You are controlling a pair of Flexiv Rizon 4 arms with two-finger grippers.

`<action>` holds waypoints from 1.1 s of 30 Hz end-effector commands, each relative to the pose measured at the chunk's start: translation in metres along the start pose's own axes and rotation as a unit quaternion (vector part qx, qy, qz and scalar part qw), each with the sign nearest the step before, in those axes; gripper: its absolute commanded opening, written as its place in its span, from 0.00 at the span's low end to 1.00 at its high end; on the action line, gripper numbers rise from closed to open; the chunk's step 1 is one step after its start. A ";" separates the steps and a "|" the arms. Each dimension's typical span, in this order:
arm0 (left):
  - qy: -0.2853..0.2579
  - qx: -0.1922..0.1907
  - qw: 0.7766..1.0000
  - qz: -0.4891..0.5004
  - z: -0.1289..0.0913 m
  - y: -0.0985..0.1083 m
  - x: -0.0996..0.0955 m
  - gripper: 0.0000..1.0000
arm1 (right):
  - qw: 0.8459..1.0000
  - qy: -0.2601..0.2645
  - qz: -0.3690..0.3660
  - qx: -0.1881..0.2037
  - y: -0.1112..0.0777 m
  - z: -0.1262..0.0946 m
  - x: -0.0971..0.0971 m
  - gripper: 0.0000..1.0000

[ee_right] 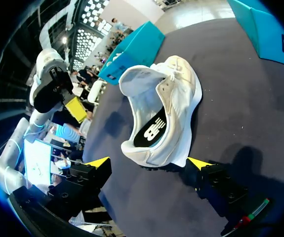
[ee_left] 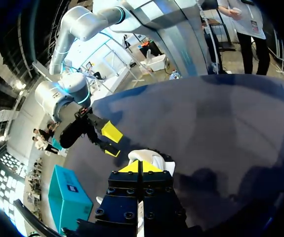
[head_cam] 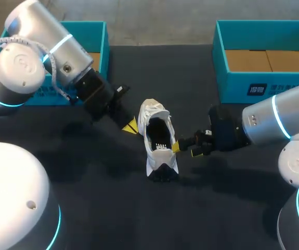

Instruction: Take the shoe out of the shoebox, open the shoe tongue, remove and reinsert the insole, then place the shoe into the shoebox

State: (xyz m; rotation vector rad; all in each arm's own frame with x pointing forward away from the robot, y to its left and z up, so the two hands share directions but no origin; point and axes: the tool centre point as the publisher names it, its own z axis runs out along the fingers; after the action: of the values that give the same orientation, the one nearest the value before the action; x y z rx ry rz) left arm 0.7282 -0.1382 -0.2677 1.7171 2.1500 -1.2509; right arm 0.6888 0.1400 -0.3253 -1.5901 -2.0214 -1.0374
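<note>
Mid-bench, the white shoe (head_cam: 158, 143) is sitting outside both boxes, its opening showing the dark insole (ee_right: 149, 131). Whether it is standing level or leaning I cannot tell. The right gripper (head_cam: 184, 149) is hovering just beside it, toward the bench's right edge. Its jaws are spread wide with the shoe ahead of them, not pinching it. The left gripper (head_cam: 131, 126) is hanging near the shoe's other side, jaws pressed together. At the far right corner, the teal shoebox (head_cam: 232, 86) is showing its brown cardboard floor. At the far left corner, a second teal box (head_cam: 87, 31) is sitting, its inside mostly hidden behind the left arm (head_cam: 40, 57).
</note>
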 end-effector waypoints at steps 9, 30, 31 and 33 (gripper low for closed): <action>0.000 -0.001 1.000 0.000 0.000 -0.001 0.001 0.00 | 1.000 -0.003 0.000 0.000 -0.001 0.000 0.002 1.00; 0.060 -0.011 0.998 0.007 0.009 0.010 0.001 0.00 | 1.000 -0.003 0.000 0.000 -0.001 0.000 0.002 1.00; 0.070 -0.010 0.997 0.008 0.011 0.013 0.001 0.00 | 1.000 -0.003 0.000 0.000 -0.001 0.000 0.002 1.00; 0.081 -0.016 0.997 0.009 0.014 0.018 0.002 0.00 | 1.000 -0.003 0.000 0.000 -0.001 0.000 0.002 1.00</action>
State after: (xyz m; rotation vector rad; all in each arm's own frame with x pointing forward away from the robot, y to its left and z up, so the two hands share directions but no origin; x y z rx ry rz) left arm 0.7275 -0.1357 -0.2843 1.8286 2.1935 -1.1241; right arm 0.6888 0.1400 -0.3253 -1.5901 -2.0214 -1.0374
